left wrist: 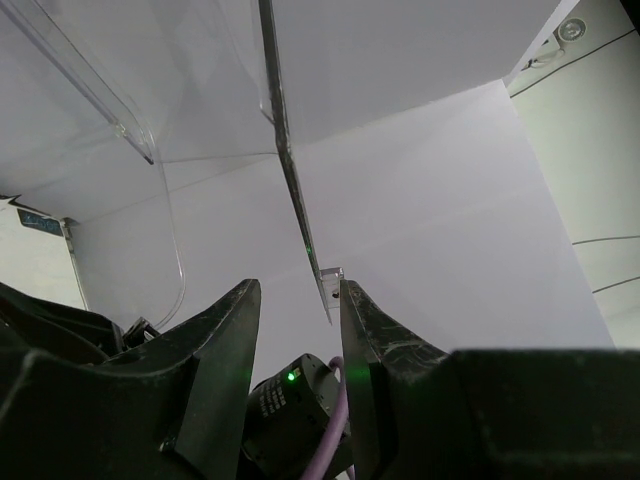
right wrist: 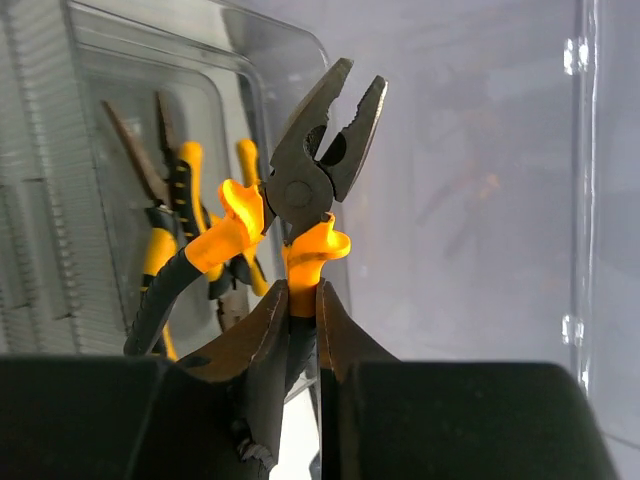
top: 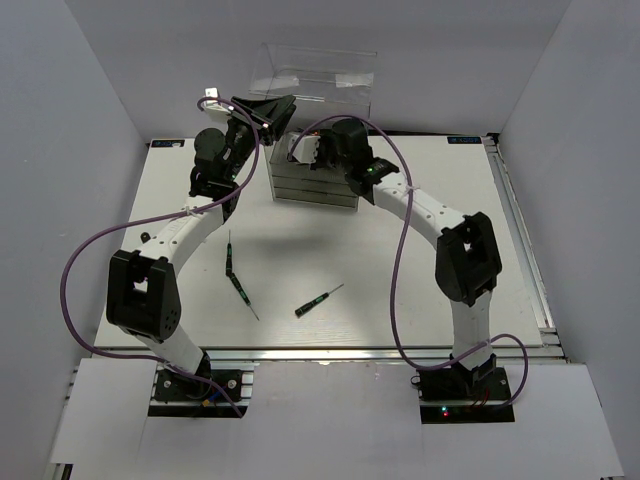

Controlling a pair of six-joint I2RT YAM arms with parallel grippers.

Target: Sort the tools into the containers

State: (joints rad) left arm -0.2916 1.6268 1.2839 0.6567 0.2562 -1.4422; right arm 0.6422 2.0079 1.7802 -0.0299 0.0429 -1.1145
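My right pincer [right wrist: 300, 300] is clamped on pliers [right wrist: 320, 150], mid-frame. Left pincer [left wrist: 297, 290] is a bit open, with the box [left wrist: 285, 170] edge at its tips.

1. Nothing can be read in any view — the few marks are too small or blurred.
2. Small blue stickers [top: 165, 143] on the white table [top: 420, 300], upper left and upper right of the top view: print unreadable.
3. White label [left wrist: 270, 402] on the black round motor [left wrist: 300, 385], lower centre of the left wrist view — blurred.
4. Steel pliers [right wrist: 318, 150] with orange-and-black handles, centre of the right wrist view: no readable stamp.
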